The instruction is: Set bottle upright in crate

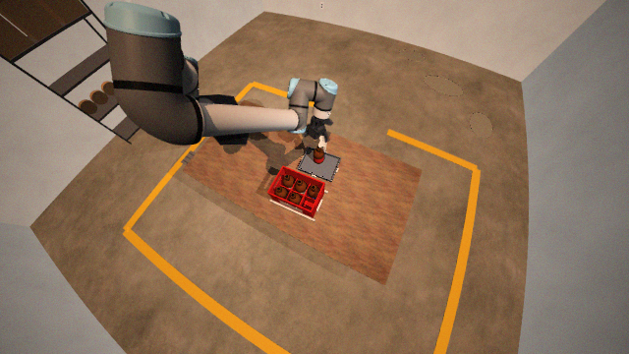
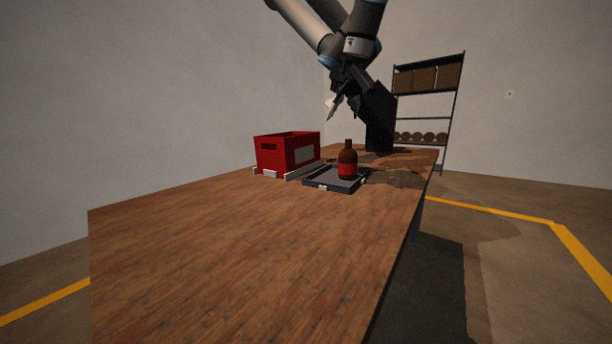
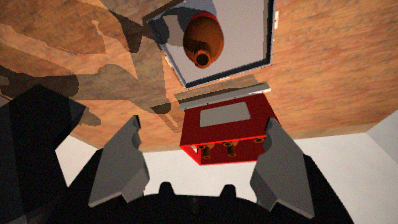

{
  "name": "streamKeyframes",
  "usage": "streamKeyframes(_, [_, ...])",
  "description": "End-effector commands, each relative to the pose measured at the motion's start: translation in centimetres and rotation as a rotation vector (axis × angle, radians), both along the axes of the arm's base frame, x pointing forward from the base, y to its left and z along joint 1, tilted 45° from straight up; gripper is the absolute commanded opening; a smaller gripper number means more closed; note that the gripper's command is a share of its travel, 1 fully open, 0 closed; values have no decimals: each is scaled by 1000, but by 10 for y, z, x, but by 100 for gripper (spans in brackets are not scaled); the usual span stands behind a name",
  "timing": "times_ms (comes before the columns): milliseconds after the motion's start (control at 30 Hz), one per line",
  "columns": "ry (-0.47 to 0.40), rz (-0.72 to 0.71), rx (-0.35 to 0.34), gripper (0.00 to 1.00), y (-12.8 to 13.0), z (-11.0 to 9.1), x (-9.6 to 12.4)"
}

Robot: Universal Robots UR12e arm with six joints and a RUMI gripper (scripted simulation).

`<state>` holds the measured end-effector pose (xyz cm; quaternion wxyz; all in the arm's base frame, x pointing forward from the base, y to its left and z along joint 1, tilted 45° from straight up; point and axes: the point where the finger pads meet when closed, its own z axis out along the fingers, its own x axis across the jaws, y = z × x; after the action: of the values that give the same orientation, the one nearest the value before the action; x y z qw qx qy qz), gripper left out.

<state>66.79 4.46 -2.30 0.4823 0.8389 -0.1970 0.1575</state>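
The brown bottle (image 1: pixel 318 155) (image 2: pixel 348 164) (image 3: pixel 204 37) with a red label stands upright on the grey tray (image 1: pixel 328 172) (image 2: pixel 330 176) (image 3: pixel 245 37), toward one side of it. The red crate (image 2: pixel 270 158) (image 3: pixel 225 131) stands beside the tray. Several brown bottles stand in its compartments, and one corner compartment (image 1: pixel 309 203) is empty. My gripper (image 1: pixel 315 146) (image 2: pixel 342 118) (image 3: pixel 201 116) is open with nothing between its fingers. It hangs tilted, higher than the bottle's neck and clear of it. The crate's floor is mostly hidden.
Pale strips (image 1: pixel 292 210) (image 2: pixel 304 170) (image 3: pixel 225 96) lie along the crate's base, and small pale blocks (image 2: pixel 323 187) sit at the tray's edges. The wooden table (image 1: pixel 364 211) (image 2: pixel 249 239) carries both. A shelf rack (image 2: pixel 423 92) stands behind the arm's base.
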Motion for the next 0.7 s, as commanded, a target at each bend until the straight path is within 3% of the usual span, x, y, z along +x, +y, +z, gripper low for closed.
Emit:
streamKeyframes(0, [-1, 0, 0, 100, 5, 5, -1])
streamKeyframes(600, [-1, 0, 0, 100, 8, 9, -3])
streamKeyframes(633, [-1, 0, 0, 0, 8, 9, -3])
streamKeyframes(667, [-1, 0, 0, 0, 8, 9, -3])
